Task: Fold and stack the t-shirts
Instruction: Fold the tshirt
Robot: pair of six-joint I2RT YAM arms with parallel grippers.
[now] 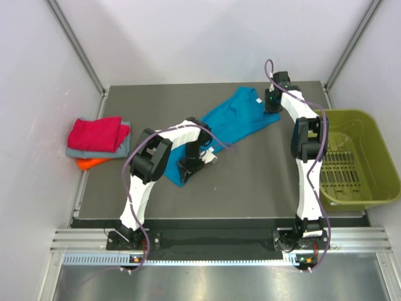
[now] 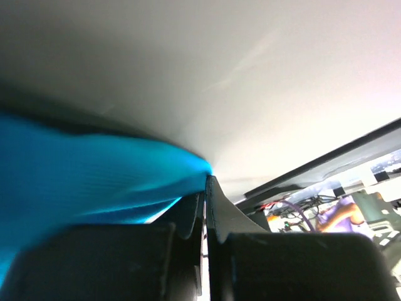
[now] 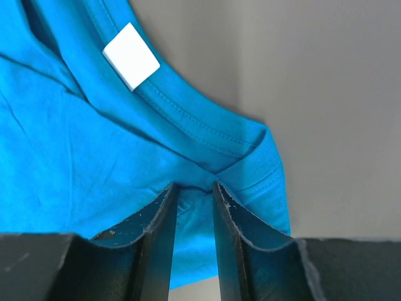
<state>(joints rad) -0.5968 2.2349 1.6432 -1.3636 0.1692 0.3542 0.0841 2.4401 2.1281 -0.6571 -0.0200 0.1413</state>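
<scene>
Where the near hem of the teal t-shirt (image 1: 241, 119) lies on the desk (image 1: 263, 182), the left pincer (image 1: 190, 165) is clamped on it; the cloth runs diagonally away to the right pincer (image 3: 193, 188) (jaws narrowly apart), which straddles the collar's edge.

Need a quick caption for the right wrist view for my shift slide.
Right claw astride a fold of the teal-blue t-shirt beside its collar, white label above, grey table at right.

Teal-blue t-shirt (image 1: 241, 119) with white label (image 3: 131, 56); magenta-red shirt (image 1: 97, 133), grey shirt (image 1: 76, 152), orange shirt (image 1: 89, 163); olive-green bin (image 1: 351, 115); dark grey table (image 1: 250, 185).
</scene>
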